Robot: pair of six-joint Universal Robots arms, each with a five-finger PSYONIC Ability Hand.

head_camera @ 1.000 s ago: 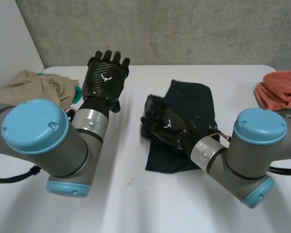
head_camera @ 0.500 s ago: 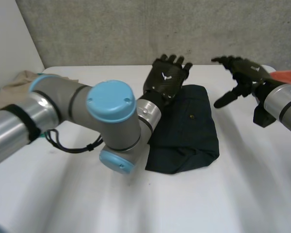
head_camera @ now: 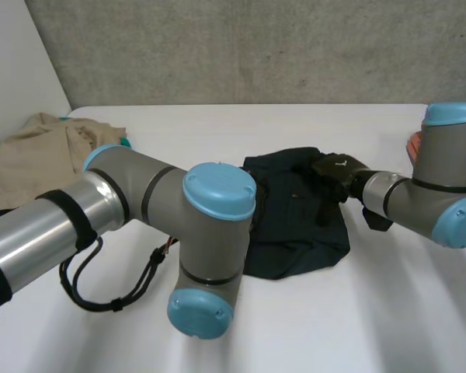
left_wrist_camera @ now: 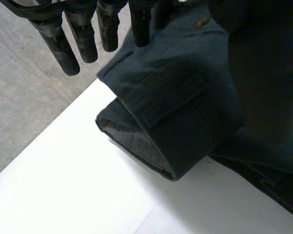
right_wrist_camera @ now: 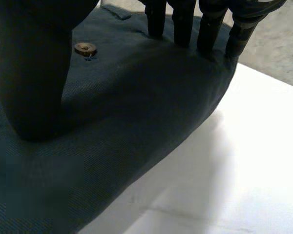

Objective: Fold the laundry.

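At tabletop (head_camera: pixel 357 311) centre we see one folded navy cloth garment (head_camera: pixel 303 225); the right hand (head_camera: pixel 338 169), aloft before, presses straight fingers on it; the left hand's (left_wrist_camera: pixel 83 36) spread fingers hover by its folded edge.

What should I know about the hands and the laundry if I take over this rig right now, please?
Left hand: open, fingers straight over the doubled-over edge of the dark blue garment; I cannot tell whether they touch it.
Right hand: open, fingers and thumb pressed flat on that garment's far right part.
Done: the dark blue garment lies in layers at the middle of the table.
Left: probably smooth or finish it, then fold the beige garment, which lies crumpled at the far left corner.
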